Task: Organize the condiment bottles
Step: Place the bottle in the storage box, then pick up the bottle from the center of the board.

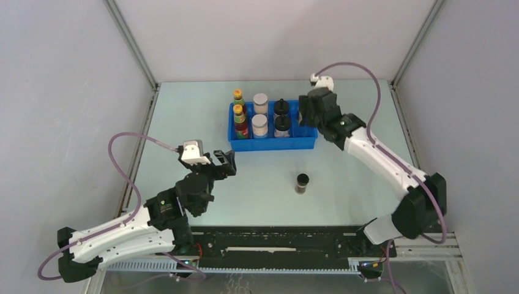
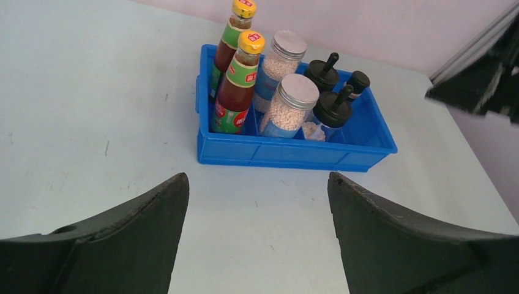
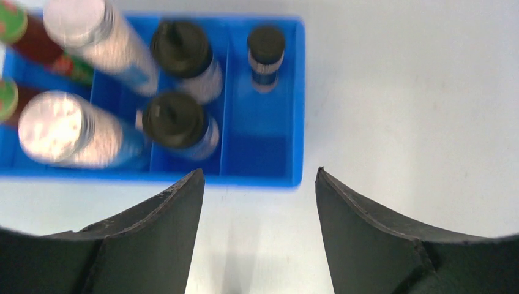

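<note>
We see seven condiment bottles (image 2: 235,98) standing upright in the blue tray (image 2: 294,154), caps up and long axes vertical, paired by compartment, with one dark vial (image 3: 265,56) alone in the rightmost. The eighth vial (image 1: 302,183) stands upright on the table (image 1: 183,122), well apart from the tray's near side. The right gripper (image 3: 258,174) hangs over the tray's right end and the left gripper (image 2: 257,184) over the table, both spread wide and empty.

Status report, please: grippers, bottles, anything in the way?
Left gripper open, empty. Right gripper open, empty, by blue tray. One dark vial stands on table, outside tray. Nothing near it.
</note>
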### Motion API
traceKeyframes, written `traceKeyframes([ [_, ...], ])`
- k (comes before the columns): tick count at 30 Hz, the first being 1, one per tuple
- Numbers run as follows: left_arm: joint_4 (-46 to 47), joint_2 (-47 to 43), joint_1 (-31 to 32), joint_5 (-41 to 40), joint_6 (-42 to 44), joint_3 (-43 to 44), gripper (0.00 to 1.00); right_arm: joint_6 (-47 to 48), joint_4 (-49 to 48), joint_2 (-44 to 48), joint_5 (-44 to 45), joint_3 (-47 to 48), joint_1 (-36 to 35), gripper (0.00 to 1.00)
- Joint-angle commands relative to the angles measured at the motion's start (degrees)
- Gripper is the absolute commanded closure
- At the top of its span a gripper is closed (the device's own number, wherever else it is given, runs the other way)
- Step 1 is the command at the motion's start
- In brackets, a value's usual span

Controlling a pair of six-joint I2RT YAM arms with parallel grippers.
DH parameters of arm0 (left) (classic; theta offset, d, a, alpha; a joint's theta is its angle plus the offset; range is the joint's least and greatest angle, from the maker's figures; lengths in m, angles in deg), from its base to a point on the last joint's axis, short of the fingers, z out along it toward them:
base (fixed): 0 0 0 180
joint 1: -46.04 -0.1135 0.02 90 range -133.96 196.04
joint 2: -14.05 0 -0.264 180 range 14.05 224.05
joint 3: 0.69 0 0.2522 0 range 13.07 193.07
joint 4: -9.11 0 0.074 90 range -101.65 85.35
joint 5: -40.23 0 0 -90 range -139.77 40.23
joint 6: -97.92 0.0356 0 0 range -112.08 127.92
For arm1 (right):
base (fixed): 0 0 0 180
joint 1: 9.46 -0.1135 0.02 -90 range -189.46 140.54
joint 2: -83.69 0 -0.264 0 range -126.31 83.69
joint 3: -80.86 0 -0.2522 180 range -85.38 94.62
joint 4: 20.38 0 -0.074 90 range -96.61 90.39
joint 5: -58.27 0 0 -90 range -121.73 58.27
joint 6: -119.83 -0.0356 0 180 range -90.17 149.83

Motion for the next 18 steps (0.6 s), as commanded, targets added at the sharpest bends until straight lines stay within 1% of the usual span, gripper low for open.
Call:
traceKeyframes([
  [1, 3.2, 0.6, 0.4, 1.7, 0.1, -0.9, 0.12, -6.3, 5.1, 8.7, 6.0, -9.9, -6.7, 0.25],
  [4, 3.4, 0.4, 0.4, 2.1, -0.3, -1.0, 0.12, -8.4, 6.9, 14.7, 9.0, -16.5, -11.9, 0.25],
  [7, 3.4, -0.3, 0.4, 2.4, -0.7, -1.5, 0.12, -11.4, 7.2, 20.3, 9.7, -22.6, -16.1, 0.25],
  [10, 3.0, -1.1, 0.4, 2.4, -1.2, -1.9, 0.12, -14.1, 8.2, 24.0, 10.5, -27.6, -20.1, 0.25],
  [18, 2.5, -0.8, 0.4, 2.7, -1.8, -1.8, 0.12, -17.7, 9.0, 23.2, 10.5, -31.5, -25.4, 0.25],
])
